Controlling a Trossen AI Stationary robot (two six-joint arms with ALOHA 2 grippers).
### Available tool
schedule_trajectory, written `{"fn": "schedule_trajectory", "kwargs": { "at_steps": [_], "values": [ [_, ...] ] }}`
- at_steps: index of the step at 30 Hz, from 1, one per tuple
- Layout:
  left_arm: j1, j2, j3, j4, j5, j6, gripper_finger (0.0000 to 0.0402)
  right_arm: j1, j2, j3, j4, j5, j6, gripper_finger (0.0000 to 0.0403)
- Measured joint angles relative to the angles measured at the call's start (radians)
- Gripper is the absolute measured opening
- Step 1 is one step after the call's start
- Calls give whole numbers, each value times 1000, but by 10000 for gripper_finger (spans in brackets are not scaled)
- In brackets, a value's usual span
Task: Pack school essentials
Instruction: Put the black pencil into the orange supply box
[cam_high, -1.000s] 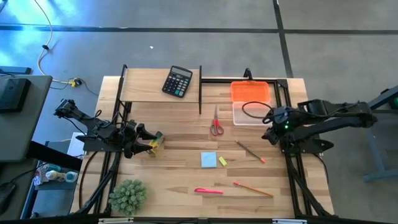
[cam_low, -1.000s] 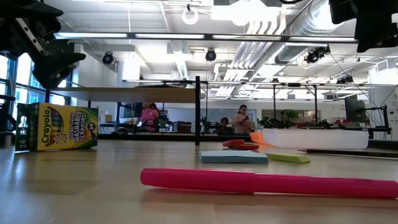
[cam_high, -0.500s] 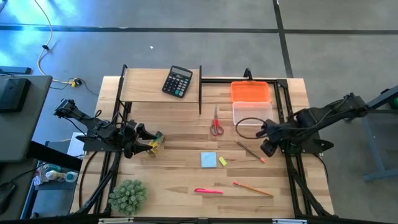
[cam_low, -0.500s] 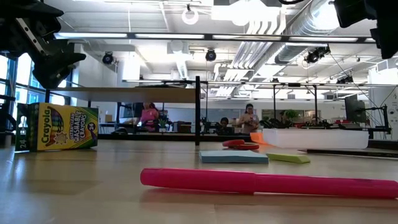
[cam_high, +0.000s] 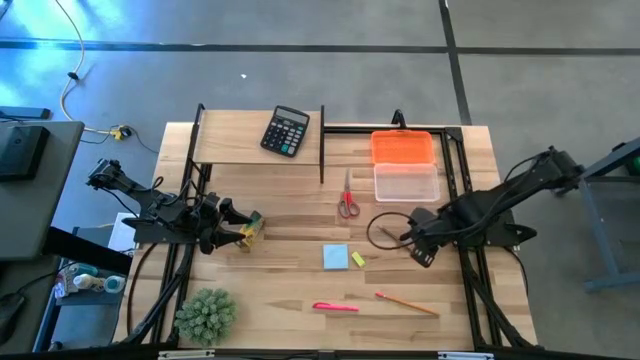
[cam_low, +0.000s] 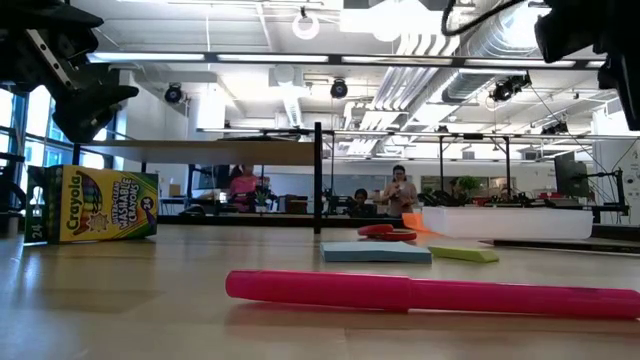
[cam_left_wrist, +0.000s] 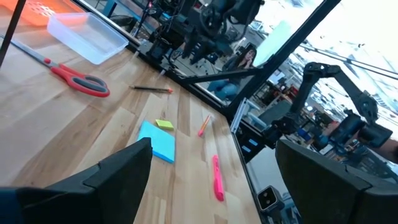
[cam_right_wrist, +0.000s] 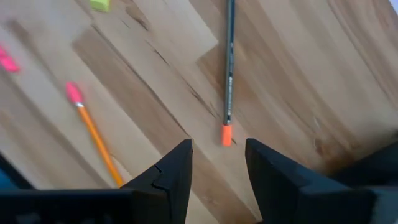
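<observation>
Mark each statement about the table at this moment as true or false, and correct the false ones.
1. The right gripper is open above the dark pencil. True.
2. The red-handled scissors lie inside the clear box. False: they lie on the table beside it.
3. The calculator sits on the raised shelf. True.
4. The left gripper holds the pink pen. False: it is open and empty; the pen lies on the table.
5. The blue note pad lies beside the yellow block. True.

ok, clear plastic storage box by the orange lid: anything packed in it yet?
Empty. The high view shows only bare bottom inside the clear plastic box; its orange lid lies beside it, and the red-handled scissors are on the table.
</observation>
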Motion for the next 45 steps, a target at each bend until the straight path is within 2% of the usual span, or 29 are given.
{"fn": "schedule_trajectory", "kwargs": {
  "at_steps": [7,14,24,33,45],
  "values": [
    [0,0,0,2,0,0,328,0,98,0,-21,-12,-15,177],
    [0,0,0,2,0,-24,328,0,164,-15,4,-49,-32,181],
    [0,0,0,2,0,-26,328,5,120,-170,93,-136,-48,181],
    [0,0,0,3,-27,-28,328,5,102,-252,265,-124,-20,181],
    [0,0,0,3,-35,-54,328,5,103,-341,404,-106,13,181]
  ]
}}
